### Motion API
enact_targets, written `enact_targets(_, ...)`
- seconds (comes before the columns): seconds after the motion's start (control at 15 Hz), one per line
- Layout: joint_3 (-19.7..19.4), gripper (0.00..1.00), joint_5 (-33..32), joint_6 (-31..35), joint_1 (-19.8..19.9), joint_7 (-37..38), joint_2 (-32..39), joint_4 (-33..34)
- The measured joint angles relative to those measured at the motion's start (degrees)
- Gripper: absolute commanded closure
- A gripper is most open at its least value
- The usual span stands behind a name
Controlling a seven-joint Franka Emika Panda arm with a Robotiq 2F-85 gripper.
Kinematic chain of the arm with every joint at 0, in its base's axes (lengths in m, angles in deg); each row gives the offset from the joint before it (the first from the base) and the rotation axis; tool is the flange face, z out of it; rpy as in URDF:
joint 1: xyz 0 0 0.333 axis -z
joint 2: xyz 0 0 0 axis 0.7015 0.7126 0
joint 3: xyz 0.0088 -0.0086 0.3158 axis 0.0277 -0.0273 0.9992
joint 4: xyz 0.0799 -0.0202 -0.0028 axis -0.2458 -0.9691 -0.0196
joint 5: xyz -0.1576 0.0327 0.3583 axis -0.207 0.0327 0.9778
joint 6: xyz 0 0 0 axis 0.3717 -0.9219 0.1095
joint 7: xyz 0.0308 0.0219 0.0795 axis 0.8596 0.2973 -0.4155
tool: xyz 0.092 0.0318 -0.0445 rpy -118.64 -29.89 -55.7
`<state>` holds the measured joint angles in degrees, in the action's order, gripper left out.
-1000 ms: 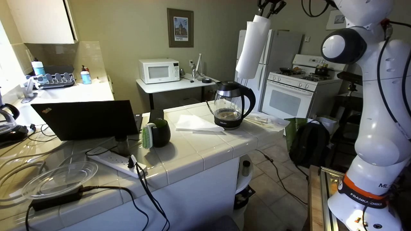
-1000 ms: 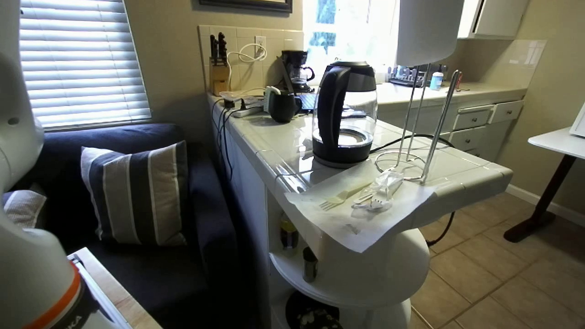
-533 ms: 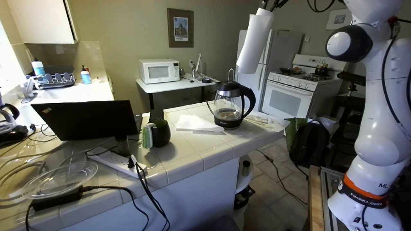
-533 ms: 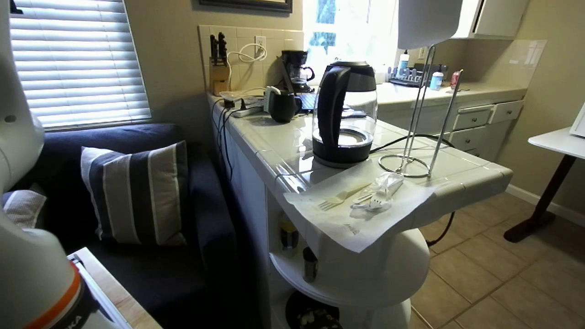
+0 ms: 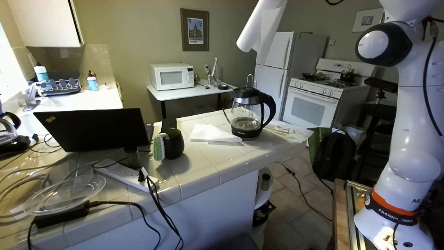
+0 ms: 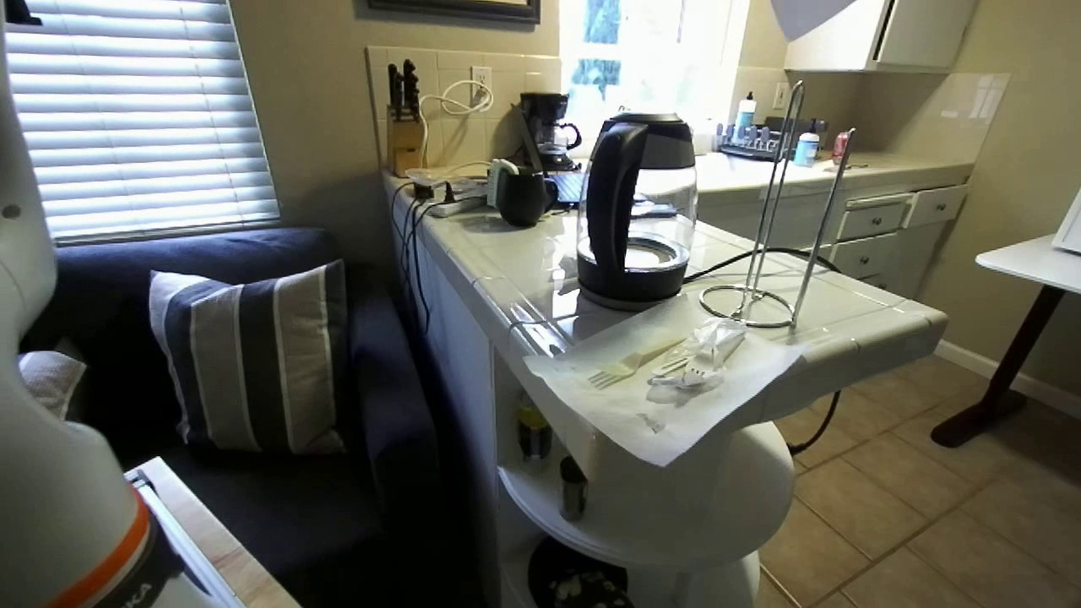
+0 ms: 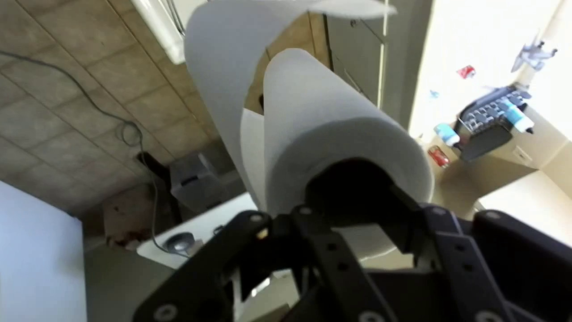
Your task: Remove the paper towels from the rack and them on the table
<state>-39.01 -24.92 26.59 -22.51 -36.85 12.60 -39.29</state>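
Note:
The paper towels, a white roll, hang tilted in the air, seen in both exterior views (image 5: 258,26) (image 6: 806,13), with a loose sheet unrolling. The wrist view shows the roll (image 7: 308,103) end-on. My gripper (image 7: 355,199) has its fingers spread inside the dark core; the fingertips are hidden there. The gripper is beyond the top edge of the exterior views. The wire rack (image 6: 752,308) stands on the table (image 6: 870,308) without the roll, below it and apart from it. The rack's top loops (image 5: 249,79) show behind the kettle.
A glass kettle (image 5: 248,114) stands beside the rack. A paper sheet with plastic forks (image 6: 621,414) overhangs the counter's end. Folded paper (image 5: 213,133), a dark mug (image 5: 174,144) and a black laptop (image 5: 93,128) stand further along.
The roll has risen off the rack, and in an exterior view it has swung left and tilted more. Its loose sheet has opened. The rack, tilted earlier, has settled on the table.

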Motion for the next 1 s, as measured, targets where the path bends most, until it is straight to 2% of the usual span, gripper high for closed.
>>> enact_targets(0.27,0.4,0.38,-11.3,12.2,-11.5,0.8,0.9,-0.4)
enact_targets(0.53,-0.5,0.38,-25.6,18.5,-22.4,5.2,5.4,-0.7)
enact_targets(0.8,-5.0,0.38,-39.1,22.4,-30.9,13.9,12.5,-0.7)
enact_targets(1.0,-9.1,0.38,-46.4,24.6,-34.9,19.9,18.2,-0.7)
